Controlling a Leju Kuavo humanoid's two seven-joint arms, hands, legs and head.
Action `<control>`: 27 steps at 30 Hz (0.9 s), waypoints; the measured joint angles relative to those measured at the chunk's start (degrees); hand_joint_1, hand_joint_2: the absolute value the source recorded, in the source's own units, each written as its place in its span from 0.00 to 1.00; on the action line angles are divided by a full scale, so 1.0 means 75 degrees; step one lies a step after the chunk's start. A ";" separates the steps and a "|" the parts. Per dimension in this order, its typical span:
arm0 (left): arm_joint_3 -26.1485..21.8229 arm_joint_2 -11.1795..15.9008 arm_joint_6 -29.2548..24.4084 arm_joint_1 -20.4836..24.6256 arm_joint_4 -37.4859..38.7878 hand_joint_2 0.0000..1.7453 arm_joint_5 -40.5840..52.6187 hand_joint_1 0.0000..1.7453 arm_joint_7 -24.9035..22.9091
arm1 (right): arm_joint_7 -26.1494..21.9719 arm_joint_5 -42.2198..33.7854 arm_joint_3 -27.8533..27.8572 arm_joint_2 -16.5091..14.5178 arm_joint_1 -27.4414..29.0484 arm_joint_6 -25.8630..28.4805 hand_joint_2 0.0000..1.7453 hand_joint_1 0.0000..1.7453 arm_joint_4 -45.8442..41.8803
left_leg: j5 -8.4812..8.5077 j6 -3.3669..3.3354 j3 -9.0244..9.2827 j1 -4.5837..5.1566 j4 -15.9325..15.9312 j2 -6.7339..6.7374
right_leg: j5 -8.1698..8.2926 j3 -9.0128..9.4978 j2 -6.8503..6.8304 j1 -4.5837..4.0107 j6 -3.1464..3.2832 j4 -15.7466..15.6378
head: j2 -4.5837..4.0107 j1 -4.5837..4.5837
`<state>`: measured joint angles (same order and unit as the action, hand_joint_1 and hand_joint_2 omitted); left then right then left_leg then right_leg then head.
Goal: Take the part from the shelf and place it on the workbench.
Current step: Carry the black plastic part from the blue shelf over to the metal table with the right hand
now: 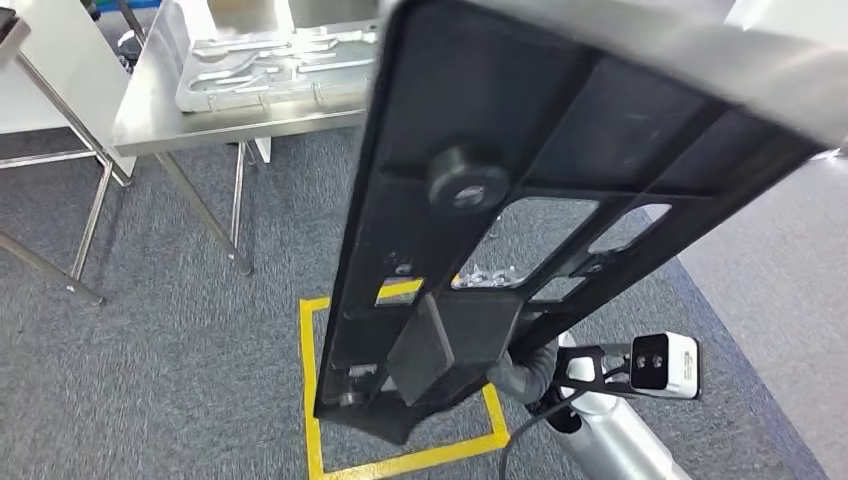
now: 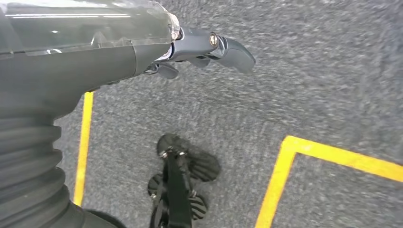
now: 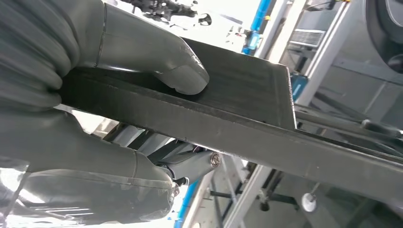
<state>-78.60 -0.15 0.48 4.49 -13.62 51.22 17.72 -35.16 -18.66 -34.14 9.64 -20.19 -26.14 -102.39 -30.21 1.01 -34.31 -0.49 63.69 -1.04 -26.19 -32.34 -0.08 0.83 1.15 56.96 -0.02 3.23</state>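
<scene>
— While the right hand point(image 3: 95, 118) is clamped on the part point(image 1: 520, 200), where exactly does the part sit?

— Off any surface. It is a large black frame with open windows and a round boss, held up close before the head camera and tilted, its lower end over the yellow floor marking point(image 1: 400, 465) on the grey carpet point(image 1: 150, 340). In the right wrist view the thick grey thumb point(image 3: 161, 61) presses on one face of the black part point(image 3: 237, 109) and the darker fingers point(image 3: 190, 164) wrap the other side, so the edge is pinched between them.

— And the workbench?

— The steel workbench point(image 1: 150, 120) stands beyond, towards the far left, well apart from the part. A shallow clear plastic tray point(image 1: 270, 70) lies on it near its front edge, with pale shaped metal pieces point(image 1: 240, 60) lying flat in its recesses; I cannot tell how many.

— The left hand?

— The left hand point(image 2: 199, 50) hangs over the carpet, holding nothing, its dark fingers point(image 2: 233, 52) slightly curled and apart, touching nothing. Yellow lines point(image 2: 285, 175) run across the carpet beneath it.

— Anything else near the right arm?

— A white camera unit point(image 1: 665, 365) on a black bracket sits at the silver right forearm point(image 1: 620, 440), just beside the lower end of the part.
</scene>
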 joint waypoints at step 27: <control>0.0011 0.0037 0.0144 0.0001 0.0000 1.00 0.0218 0.00 0.0114 | -0.0042 -0.0009 -0.0009 0.0305 0.0079 0.0224 1.00 1.00 0.0008 | 0.0093 -0.0206 0.0752 0.0114 -0.0748 0.0000 | 0.0202 -0.0441 0.0022 -0.0129 -0.0062 0.0173 | 0.0000 -0.0004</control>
<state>-78.52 0.13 1.56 4.49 -13.62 52.86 18.58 -35.47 -18.73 -34.21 11.93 -19.59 -24.45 -102.33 -29.51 -0.53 -28.67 0.36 58.08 -1.03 -24.67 -35.65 0.08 -0.14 0.68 58.26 -0.02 3.20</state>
